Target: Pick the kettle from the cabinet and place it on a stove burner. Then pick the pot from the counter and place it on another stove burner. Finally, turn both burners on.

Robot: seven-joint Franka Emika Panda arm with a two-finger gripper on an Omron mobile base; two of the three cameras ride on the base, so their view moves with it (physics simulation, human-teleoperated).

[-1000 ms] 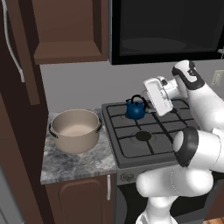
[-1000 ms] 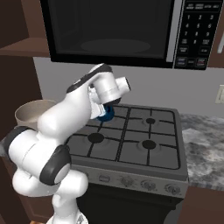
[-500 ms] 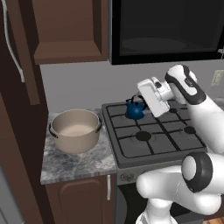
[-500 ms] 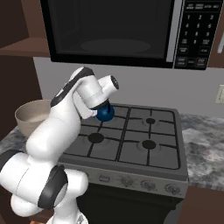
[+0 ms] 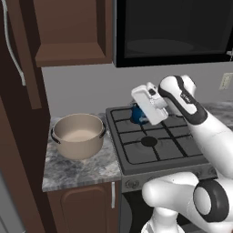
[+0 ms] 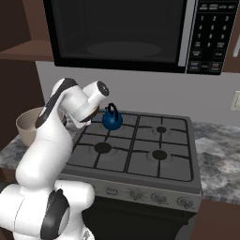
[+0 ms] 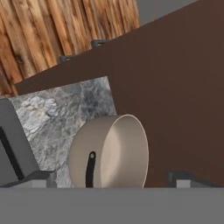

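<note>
A small dark-blue kettle (image 6: 112, 120) is seen set on the rear left burner of the grey steel stove (image 6: 178, 168), its black arched handle upright and the body resting on the dark grate. In the left base view the kettle (image 5: 137, 115) is largely hidden behind the robot's white hand, with only a blue sliver showing just beside the wrist. The wide beige-tan pot (image 5: 78, 135) is left standing on the mottled grey counter (image 5: 63, 172), to the left of the stove and well apart from the kettle, its paler inside open to the camera and its two dark side handles turned outward. The white arm is raised over the left half of the stove, the hand turned toward the pot and away from the kettle. The gripper (image 7: 111, 179) is held spread wide, with nothing between its jaws; its two light grey fingertips (image 7: 37, 178) are caught at the bottom of the hand view, and the pot (image 7: 111, 153) is framed between them, tipped on its side by the camera's roll, against the grey counter (image 7: 61, 113) and a broad dark-brown cabinet face. A black microwave (image 6: 126, 33) is mounted above the stove, and the dark reddish-brown wall cabinet (image 5: 73, 32) is fixed over the counter.
</note>
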